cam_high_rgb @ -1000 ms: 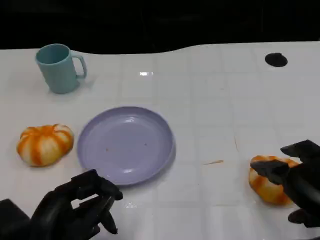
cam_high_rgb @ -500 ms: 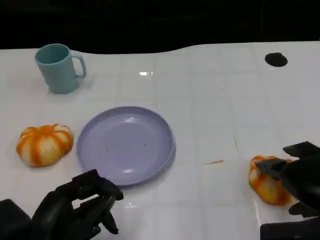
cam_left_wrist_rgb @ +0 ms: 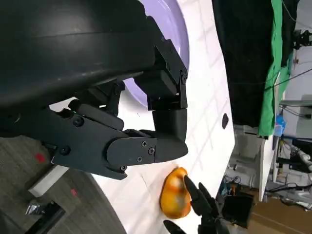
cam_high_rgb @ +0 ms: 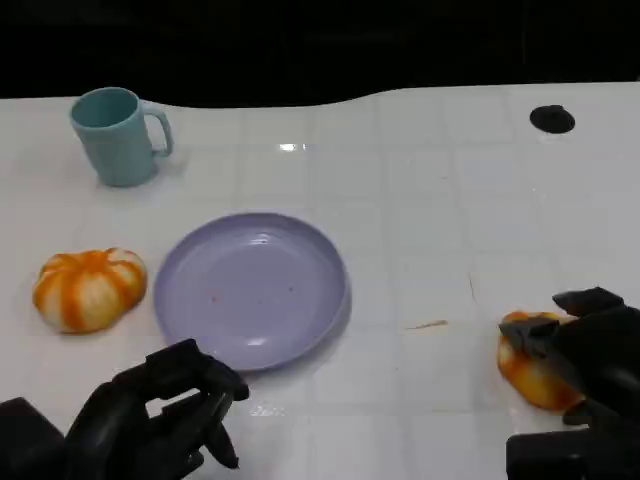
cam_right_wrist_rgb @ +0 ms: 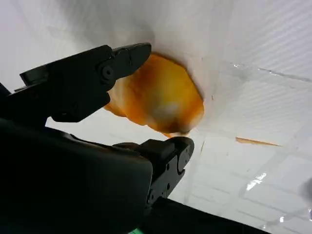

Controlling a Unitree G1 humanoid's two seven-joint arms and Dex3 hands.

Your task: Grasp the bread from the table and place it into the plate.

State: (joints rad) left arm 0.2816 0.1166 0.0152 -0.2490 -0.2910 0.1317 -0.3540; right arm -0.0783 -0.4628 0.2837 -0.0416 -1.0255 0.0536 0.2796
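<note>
right hand cups glossy rounded bread (orange, white-streaked).

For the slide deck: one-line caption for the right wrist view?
Right hand with fingers spread around the orange bread on the white table.

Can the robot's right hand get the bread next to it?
Probably yes. The right hand is right at the bread on the table's right side, with fingers on either side of it in the right wrist view. Nothing stands between them, though whether it grips yet is unclear.
</note>
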